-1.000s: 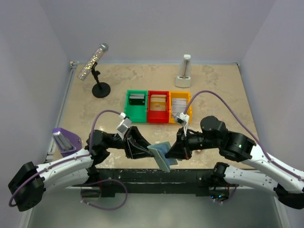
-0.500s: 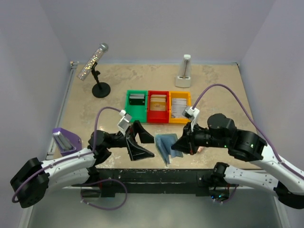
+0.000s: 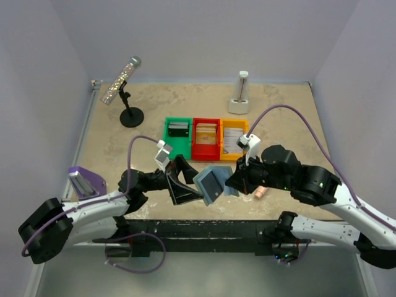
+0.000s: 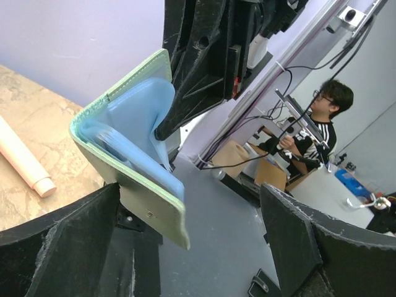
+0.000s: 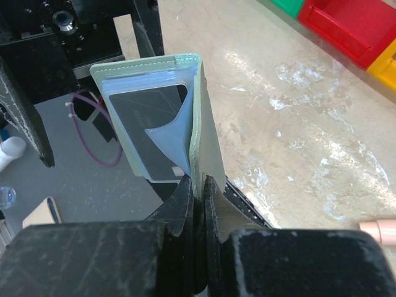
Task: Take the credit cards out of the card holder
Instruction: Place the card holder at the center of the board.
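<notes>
— Left gripper [image 3: 193, 185], entry one: how does it stand?

— Fingers spread wide (as wide as I carry them), closed on nothing. It sits high over the near edge of the table [image 3: 124, 142], its open mouth turned toward the card holder [image 3: 211, 181].

— Entry two, right gripper [image 5: 198, 185]?

— Pinched tight on the card holder. My right wrist camera shows both fingers pressed together on its lower edge, close under the fold, with a pale green-edged panel between them.

— Location of the card holder?

— Lifted off the table, between my two grippers and just beside the left fingertips; whether it touches them I cannot tell. It stands part open, its panels in a narrow V.

— Contents?

— One dark card [image 5: 151, 114], seen through a clear pocket on the inner face (any others I cannot make out).

— Other stock?

- Green bin [image 3: 176, 149], red bin [image 3: 206, 153] and yellow bin [image 3: 247, 146]: side by side in a row farther back.
- They hold dark cards [image 3: 178, 129], tan cards [image 3: 206, 132] and whitish cards [image 3: 232, 135], in that order.
- Pink cylinder [image 3: 260, 192]: lying on the table near my right gripper.
- Glittery stick [image 3: 120, 80]: on a black stand, far left.
- White stand [image 3: 240, 96]: at the far edge.
- Purple holder [image 3: 85, 179]: at the left edge.
</notes>
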Controlling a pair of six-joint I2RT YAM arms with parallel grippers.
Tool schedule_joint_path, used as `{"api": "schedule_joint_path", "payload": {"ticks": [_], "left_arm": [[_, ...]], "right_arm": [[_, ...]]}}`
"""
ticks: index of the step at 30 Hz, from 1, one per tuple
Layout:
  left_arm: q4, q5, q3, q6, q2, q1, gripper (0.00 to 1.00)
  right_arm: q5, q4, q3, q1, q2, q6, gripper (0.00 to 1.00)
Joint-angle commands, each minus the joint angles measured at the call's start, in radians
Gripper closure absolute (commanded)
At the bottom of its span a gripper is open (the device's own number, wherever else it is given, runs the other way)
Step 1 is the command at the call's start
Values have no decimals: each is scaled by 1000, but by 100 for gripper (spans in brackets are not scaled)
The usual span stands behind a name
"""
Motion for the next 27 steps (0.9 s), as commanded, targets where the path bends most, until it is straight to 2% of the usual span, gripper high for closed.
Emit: {"api": "schedule_joint_path", "payload": {"ticks": [1, 7, 18, 27], "left_arm": [[0, -45, 31, 41, -17, 5, 0], [-76, -94, -11, 85, -64, 3, 8], [-203, -139, 23, 136, -60, -15, 19], [-272, -166, 17, 164, -61, -17, 39]], "right_arm": [[82, 26, 21, 0, -24, 14, 100], [73, 43, -24, -1, -45, 44, 100], [-2, 166, -93, 0, -70, 138, 100], [-28, 200, -123, 0, -70, 156, 100]]}}
